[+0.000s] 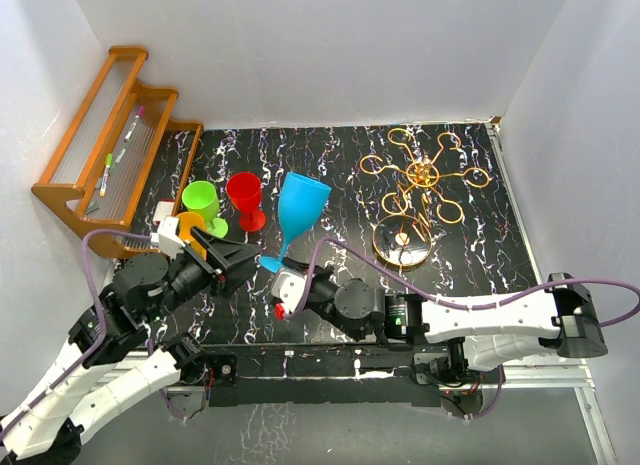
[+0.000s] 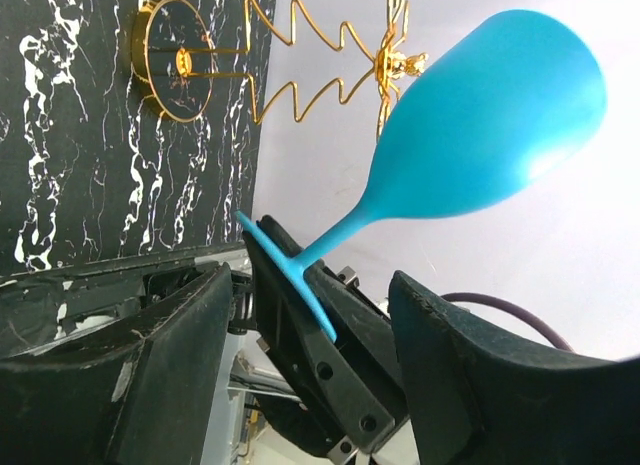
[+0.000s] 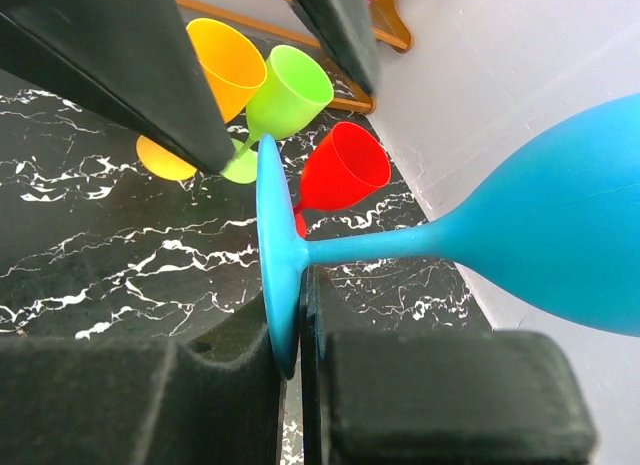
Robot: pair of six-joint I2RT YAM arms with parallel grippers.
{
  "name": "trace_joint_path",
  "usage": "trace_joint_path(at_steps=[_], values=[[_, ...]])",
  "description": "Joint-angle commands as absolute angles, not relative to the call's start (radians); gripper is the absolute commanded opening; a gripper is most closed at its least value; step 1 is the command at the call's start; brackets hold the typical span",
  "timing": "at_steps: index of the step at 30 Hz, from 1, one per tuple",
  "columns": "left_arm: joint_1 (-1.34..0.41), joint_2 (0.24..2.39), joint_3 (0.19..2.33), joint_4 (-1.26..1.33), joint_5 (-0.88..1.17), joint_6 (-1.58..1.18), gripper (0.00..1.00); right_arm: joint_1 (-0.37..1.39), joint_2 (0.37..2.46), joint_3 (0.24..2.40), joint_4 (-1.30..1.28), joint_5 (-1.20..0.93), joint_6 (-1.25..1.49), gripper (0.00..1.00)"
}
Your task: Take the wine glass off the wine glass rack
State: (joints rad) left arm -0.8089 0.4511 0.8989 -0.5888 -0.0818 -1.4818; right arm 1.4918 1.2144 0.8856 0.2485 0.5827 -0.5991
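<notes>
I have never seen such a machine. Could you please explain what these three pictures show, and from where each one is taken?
This is a robot with a left arm and a right arm at a dark table. One picture looks down from above; the other two come from a small camera on each wrist. On the table are a gold rack, a green glass, a red glass and an orange glass; a wooden shelf is at the left. The right tool grips a tilted blue glass by its foot. The left tool is open, holding nothing.
</notes>
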Motion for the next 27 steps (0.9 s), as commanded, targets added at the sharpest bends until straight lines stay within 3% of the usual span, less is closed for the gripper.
trace_joint_path(at_steps=[1,5,7,9,10,11,13,19,27], values=[[-0.813,0.512,0.881,-0.501,-0.024,-1.477,0.61,1.51,1.223,0.903,0.349,0.61,-0.634,0.08],[-0.813,0.546,0.877,-0.46,0.009,-1.459,0.53,1.521,1.23,0.906,0.356,0.622,-0.647,0.08],[-0.812,0.557,0.868,-0.43,0.032,-1.448,0.43,1.526,1.234,0.905,0.361,0.633,-0.654,0.08],[-0.812,0.563,0.86,-0.408,0.052,-1.44,0.26,1.53,1.231,0.903,0.367,0.634,-0.656,0.08],[-0.812,0.564,0.857,-0.397,0.061,-1.432,0.09,1.531,1.23,0.902,0.369,0.635,-0.656,0.08],[-0.813,0.564,0.853,-0.39,0.067,-1.429,0.0,1.532,1.229,0.901,0.368,0.639,-0.654,0.08],[-0.813,0.559,0.853,-0.393,0.059,-1.418,0.0,1.532,1.226,0.901,0.364,0.661,-0.645,0.11],[-0.813,0.468,0.869,-0.519,-0.077,-1.366,0.0,1.532,1.165,0.897,0.228,0.739,-0.503,0.34],[-0.812,0.162,0.81,-0.72,-0.323,-1.414,0.0,1.532,0.986,0.89,0.003,0.776,-0.273,0.44]])
